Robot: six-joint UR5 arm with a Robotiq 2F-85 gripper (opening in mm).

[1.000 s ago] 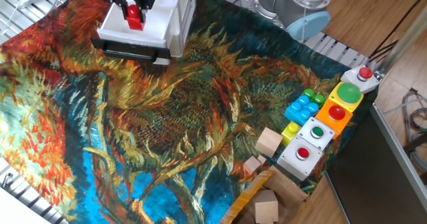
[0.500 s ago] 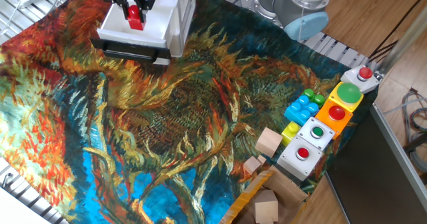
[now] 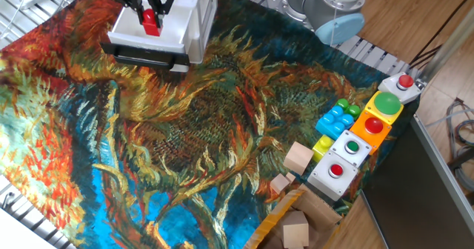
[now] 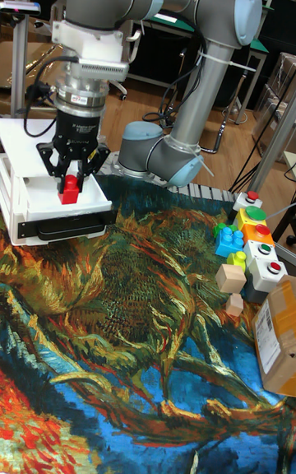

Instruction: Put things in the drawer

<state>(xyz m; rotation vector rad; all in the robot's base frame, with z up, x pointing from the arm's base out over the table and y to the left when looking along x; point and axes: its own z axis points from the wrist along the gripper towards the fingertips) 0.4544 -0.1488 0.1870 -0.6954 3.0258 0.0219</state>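
Note:
The small red block point(image 3: 151, 21) point(image 4: 70, 191) is held in my gripper over the white drawer point(image 3: 130, 36) point(image 4: 45, 212), which is pulled out from the white cabinet point(image 3: 198, 15) point(image 4: 16, 153) at the far left of the cloth. My gripper point(image 3: 150, 12) point(image 4: 71, 184) points straight down over the drawer. Its black fingers point(image 4: 83, 178) stand on either side of the block, slightly spread, and the block hangs above the tray floor.
Pale wooden cubes point(image 3: 298, 158) point(image 4: 231, 277) lie at the right edge of the painted cloth. Beside them are a blue and green toy brick cluster point(image 3: 335, 118), a row of button boxes point(image 3: 354, 147) and a brown cardboard box point(image 3: 292, 223) point(image 4: 278, 334).
The gripper's finger links have widened a little over the drawer, and the red block hangs slightly lower than before. The arm has barely moved.

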